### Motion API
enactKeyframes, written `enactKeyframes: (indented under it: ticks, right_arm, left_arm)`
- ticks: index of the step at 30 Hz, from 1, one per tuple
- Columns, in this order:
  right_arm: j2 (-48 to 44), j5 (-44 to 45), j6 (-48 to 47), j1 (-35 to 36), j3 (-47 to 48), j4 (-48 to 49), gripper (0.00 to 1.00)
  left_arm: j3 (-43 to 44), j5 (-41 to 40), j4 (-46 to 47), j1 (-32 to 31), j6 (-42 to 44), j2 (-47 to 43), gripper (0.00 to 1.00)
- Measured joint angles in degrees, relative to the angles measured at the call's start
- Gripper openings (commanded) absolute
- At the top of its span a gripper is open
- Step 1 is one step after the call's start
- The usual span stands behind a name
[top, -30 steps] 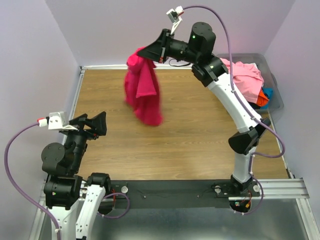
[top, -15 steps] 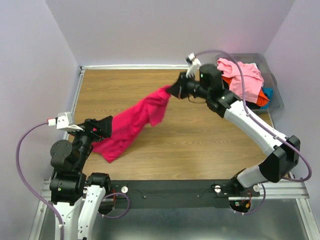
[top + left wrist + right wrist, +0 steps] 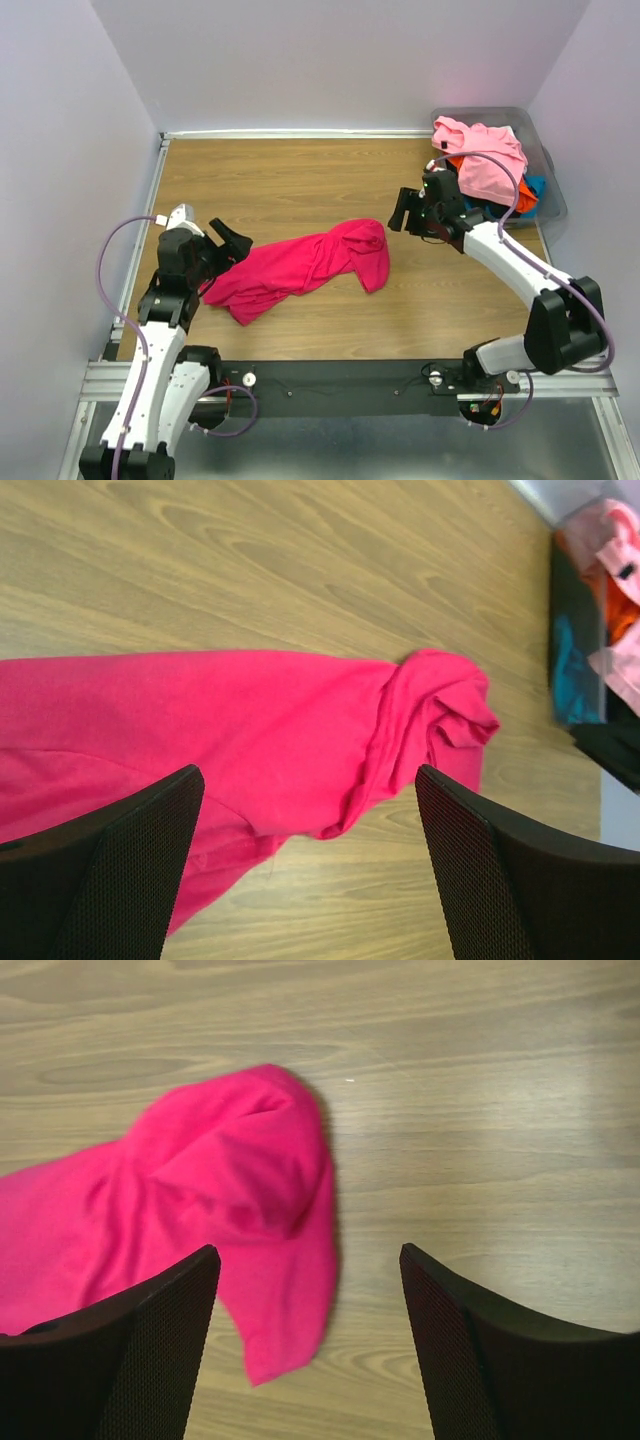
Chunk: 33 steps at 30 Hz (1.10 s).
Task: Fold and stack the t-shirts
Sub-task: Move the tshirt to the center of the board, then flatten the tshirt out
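overhead, wrists close above, sharing shirt

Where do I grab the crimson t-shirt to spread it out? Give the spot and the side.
Take the crimson t-shirt by its flatter left end, probably from above on the left, where the open left end effector hangs over it. That end lies smooth; the right end is bunched into folds.

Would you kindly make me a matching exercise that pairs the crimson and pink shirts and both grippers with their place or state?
Column one:
1. crimson t-shirt
2. light pink t-shirt
3. left gripper
4. right gripper

Column two:
A. open, empty, just right of the bunched shirt end
B. crumpled on the table
C. open at the crimson shirt's left end
D. on top in the grey bin

Pairs: 1-B, 2-D, 3-C, 4-A
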Motion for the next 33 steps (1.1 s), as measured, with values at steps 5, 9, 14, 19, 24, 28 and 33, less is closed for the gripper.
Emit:
enactKeyframes:
  ticks: [5,9,14,19,24,28,33]
  right_arm:
    - [-1.62,-4.07,-0.33,1.66,-0.13,0.22,0.61]
    - [1.31,-8.35,-0.66,3.54,-1.29,0.39,0.55]
    - [9.77,-11.82,-0.63,7.5,-1.49,0.68,0.53]
    - [16.7,-12.04,0.42,9.14,-0.42,1.09,0.47]
    - [18.95,-6.62,2.78,8.94,1.97,2.67,0.45]
    - [20.61,-3.37,4.28,6.88,3.5,4.48,0.46]
    - [24.02,-1.62,5.9,-0.31,7.48,5.97,0.55]
  left_arm:
    - [-1.84,-1.25,6.38,-0.09,-1.42,9.73,0.76]
    - [-3.8,-3.37,12.83,-0.11,-1.84,19.54,0.74]
    - [-2.93,-5.25,19.39,-0.13,-1.01,33.24,0.71]
    - [2.82,-5.38,24.15,-0.04,0.87,48.15,0.71]
    - [14.12,-4.96,27.87,0.26,2.86,60.22,0.71]
    - [20.7,-4.09,27.58,0.46,3.32,65.83,0.71]
    - [33.42,-2.95,25.75,0.52,4.37,75.12,0.72]
